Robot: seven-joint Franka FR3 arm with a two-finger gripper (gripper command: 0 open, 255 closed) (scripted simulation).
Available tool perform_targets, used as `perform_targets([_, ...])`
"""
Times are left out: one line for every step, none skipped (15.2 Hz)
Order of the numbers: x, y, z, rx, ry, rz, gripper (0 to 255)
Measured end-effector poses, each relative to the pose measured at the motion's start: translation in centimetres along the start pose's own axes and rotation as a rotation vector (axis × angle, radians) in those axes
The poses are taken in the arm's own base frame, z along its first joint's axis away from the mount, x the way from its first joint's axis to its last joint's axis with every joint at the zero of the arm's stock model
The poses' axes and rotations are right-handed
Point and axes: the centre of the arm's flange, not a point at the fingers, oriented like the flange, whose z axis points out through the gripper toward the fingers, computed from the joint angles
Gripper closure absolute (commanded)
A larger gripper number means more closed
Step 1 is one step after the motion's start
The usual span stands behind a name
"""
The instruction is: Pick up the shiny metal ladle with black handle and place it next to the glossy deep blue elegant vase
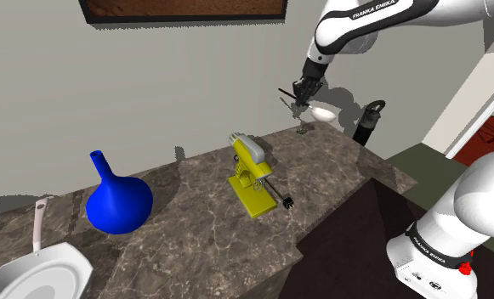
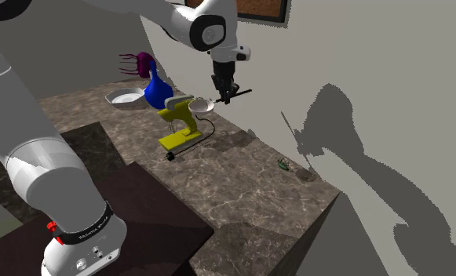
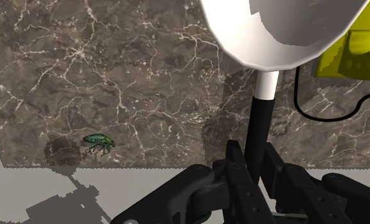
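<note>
My gripper [image 1: 303, 95] is clamped on the ladle [image 1: 323, 112] by its handle, up over the counter [image 1: 204, 234] far end. Vase [image 1: 117, 202] sits well apart toward the shoulder view's left, past the yellow mixer [image 1: 253, 174].

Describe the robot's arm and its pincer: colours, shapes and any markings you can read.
The arm is made of rounded white links with dark bands at the joints. White FRANKA EMIKA lettering runs along an upper link, and white lettering sits on a black ring near the base. A red part shows low on the base. The pincer is all black, with two blocky fingers.
</note>
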Motion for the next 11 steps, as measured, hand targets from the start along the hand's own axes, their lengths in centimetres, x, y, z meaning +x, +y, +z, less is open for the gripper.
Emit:
perform_targets([0.0,0.0,-0.6,0.000,0.000,0.000,255])
perform_targets([0.2,-0.1,-1.0,0.000,0.000,0.000,255])
perform_targets([0.2,-0.2,-1.6,0.000,0.000,0.000,255])
perform_targets([0.3,-0.2,-2.2,0.000,0.000,0.000,255])
perform_targets([0.3,-0.3,-2.6,0.000,0.000,0.000,255])
perform_targets([0.3,-0.3,-3.1,0.000,0.000,0.000,255])
perform_targets([0.5,-0.4,-3.7,0.000,0.000,0.000,255])
perform_targets([0.5,-0.4,-4.2,0.000,0.000,0.000,255])
perform_targets([0.5,-0.5,-4.7,0.000,0.000,0.000,255])
perform_targets([0.5,-0.6,-5.3,0.000,0.000,0.000,255])
perform_targets([0.6,-0.6,-5.9,0.000,0.000,0.000,255])
